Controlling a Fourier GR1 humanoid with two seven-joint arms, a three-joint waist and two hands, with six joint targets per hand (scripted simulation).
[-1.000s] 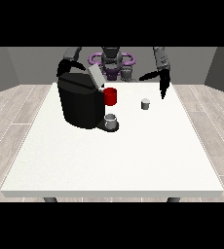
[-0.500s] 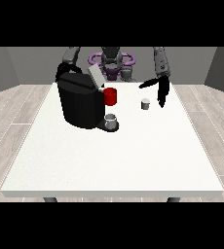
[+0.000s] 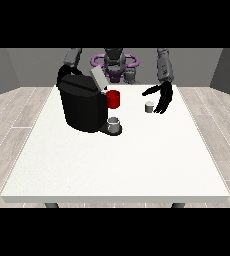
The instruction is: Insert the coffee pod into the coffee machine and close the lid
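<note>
So what we've got here: the hand at the view's right [image 3: 163, 98] is hanging low over the table [image 3: 117, 165] with its fingers spread and relaxed, thumb sticking out toward the view's left, nothing held in it. Fingertips point down toward the tabletop.

Just beside that hand, on its thumb side, sits the coffee pod [image 3: 149, 107], a small grey-white cup standing upright on the white surface. We can see the pod sits in the opening between thumb and fingers, but whether any finger actually touches it we can't tell from this angle.

Further out from the hand, past the pod toward the view's left, there's the coffee machine [image 3: 83, 104], a bulky black block. Its lid [image 3: 98, 78] is tipped up, a light grey flap angled above the top. On the machine's side facing the hand we see a red part [image 3: 113, 99], and below that a little grey cup [image 3: 114, 123] sitting on the machine's base.

The other hand is somewhere behind the machine at the view's left; we only see the arm [image 3: 73, 58] coming down there, the hand itself is hidden, so no idea what its fingers are doing.
</note>
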